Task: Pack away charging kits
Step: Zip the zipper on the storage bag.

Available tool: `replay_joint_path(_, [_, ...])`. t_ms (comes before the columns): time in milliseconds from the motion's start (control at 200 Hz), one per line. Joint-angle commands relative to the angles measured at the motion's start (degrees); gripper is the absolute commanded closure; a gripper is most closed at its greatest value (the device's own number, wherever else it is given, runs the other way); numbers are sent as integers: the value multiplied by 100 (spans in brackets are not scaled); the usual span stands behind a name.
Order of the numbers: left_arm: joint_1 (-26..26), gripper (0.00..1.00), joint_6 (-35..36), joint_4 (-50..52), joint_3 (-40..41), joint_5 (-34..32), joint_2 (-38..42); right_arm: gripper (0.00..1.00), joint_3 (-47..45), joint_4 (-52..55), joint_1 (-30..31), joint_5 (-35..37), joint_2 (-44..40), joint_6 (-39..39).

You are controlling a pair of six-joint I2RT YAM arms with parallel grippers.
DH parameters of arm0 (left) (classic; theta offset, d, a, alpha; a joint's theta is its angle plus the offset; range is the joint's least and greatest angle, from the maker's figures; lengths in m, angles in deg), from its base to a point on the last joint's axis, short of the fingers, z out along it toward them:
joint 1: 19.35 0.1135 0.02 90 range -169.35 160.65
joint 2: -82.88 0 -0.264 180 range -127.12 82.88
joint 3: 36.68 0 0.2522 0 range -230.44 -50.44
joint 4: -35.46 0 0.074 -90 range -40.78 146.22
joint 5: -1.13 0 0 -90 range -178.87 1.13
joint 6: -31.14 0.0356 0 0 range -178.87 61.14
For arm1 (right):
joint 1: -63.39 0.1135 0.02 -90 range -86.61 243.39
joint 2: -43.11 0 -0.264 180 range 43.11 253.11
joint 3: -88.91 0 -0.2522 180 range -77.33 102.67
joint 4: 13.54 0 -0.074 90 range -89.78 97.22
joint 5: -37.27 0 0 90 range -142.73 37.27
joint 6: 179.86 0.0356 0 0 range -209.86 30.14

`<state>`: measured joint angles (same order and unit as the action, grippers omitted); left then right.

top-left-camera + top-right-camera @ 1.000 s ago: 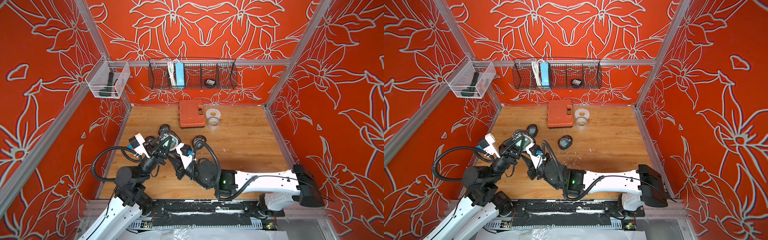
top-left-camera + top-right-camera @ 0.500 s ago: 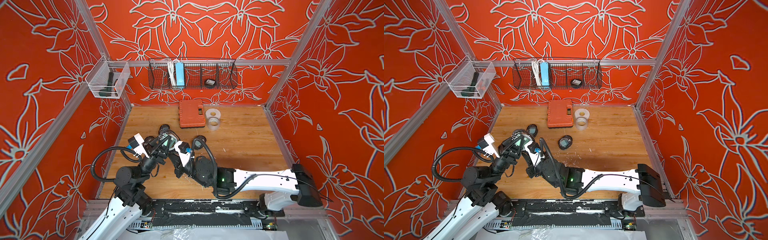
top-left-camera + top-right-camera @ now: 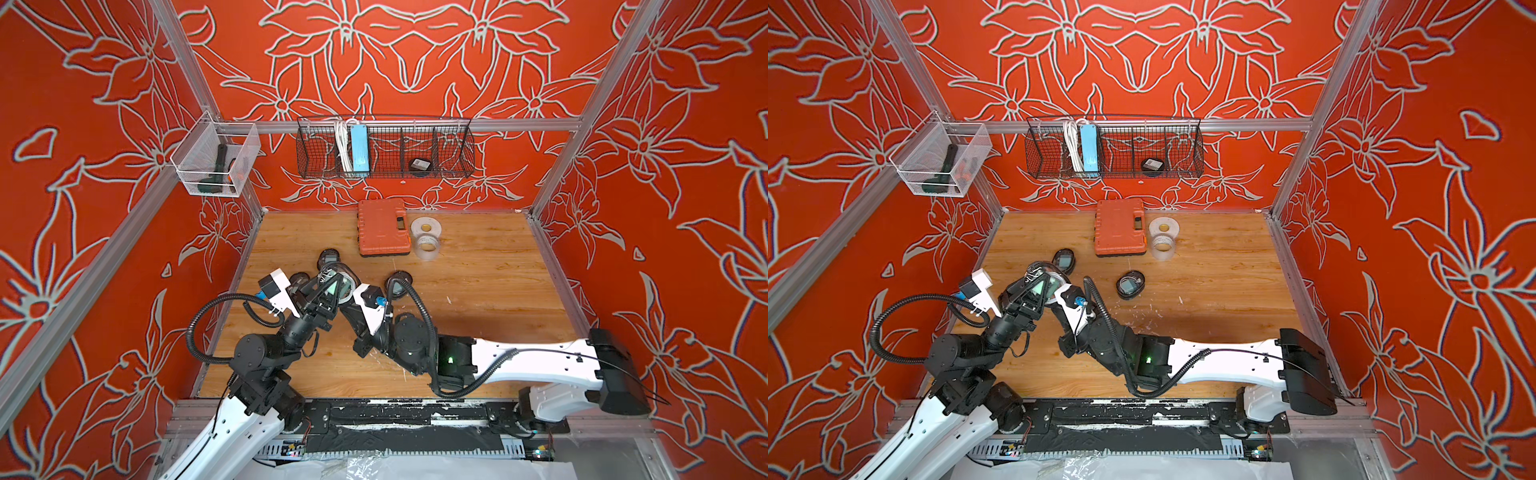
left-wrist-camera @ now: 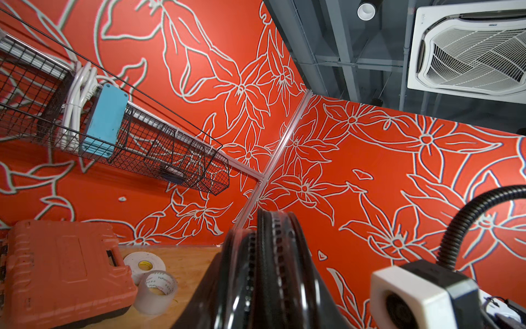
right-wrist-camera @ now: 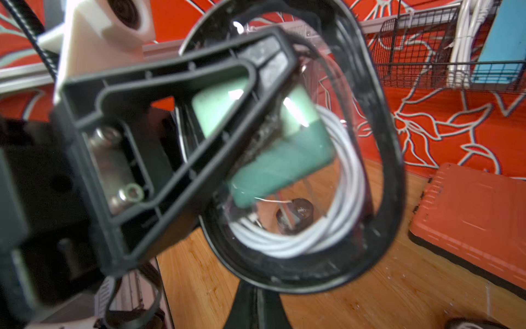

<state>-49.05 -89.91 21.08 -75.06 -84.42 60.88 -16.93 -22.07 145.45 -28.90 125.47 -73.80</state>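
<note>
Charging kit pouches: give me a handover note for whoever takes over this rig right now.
Left tool: shut on an oval black-rimmed clear-faced pouch, held above the wooden table, teal cube plug and coiled white cable inside.
Right tool: shut at that pouch's rim; what it pinches is unclear.
Done: no matching pouch is clearly seen in the black wire basket.
Left: probably close the held pouch and store it; three more pouches lie on the table, closure unclear.

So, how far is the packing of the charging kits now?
Done: no pouch is clearly seen in the wire basket. In hand: left gripper holds a filled pouch; right gripper shut at its rim. Left: three pouches lie on the table.
</note>
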Motion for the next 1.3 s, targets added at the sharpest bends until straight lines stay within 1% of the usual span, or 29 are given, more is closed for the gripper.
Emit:
replay_joint_path(0, [-10,100,-113,-116,-94,-83,58,100,-299,-1,-97,482,-388,-43])
replay_joint_path(225, [-10,100,-308,77,-242,90,-195,100,-598,147,-258,587,-687,-259])
replay_joint_path(365, [-10,100,-380,400,-404,186,-309,100,-750,189,-373,677,-791,-525])
replay_joint_path(525, [-10,100,-435,799,-620,381,-505,100,-925,390,-675,281,-987,-776])
replay_joint_path(606, [-11,100,-458,943,-681,500,-599,100,-1099,349,-744,205,-1139,-984])
replay_joint_path(741, [-10,100,-449,1284,-854,798,-824,100,-1313,357,-875,59,-1403,-1264])
replay_joint_path(826, [-10,100,-429,1468,-970,1044,-949,100,-1388,424,-979,-167,-1519,-1388])
replay_joint_path(936, [-10,100,-395,1798,-1122,1318,-1098,100,-1442,516,-1109,-240,-1639,-1499])
replay_joint_path(1021, [-10,100,-337,2145,-1250,1405,-1163,100,-1511,553,-1226,-291,-1746,-1603])
replay_joint_path(1201, [-10,100,-241,2620,-1356,1281,-1027,100,-1584,763,-1436,-530,-1883,-1782])
replay_joint_path(1296, [-10,100,-250,2597,-1348,1505,-1049,100,-1520,962,-1459,-907,-1872,-1925])
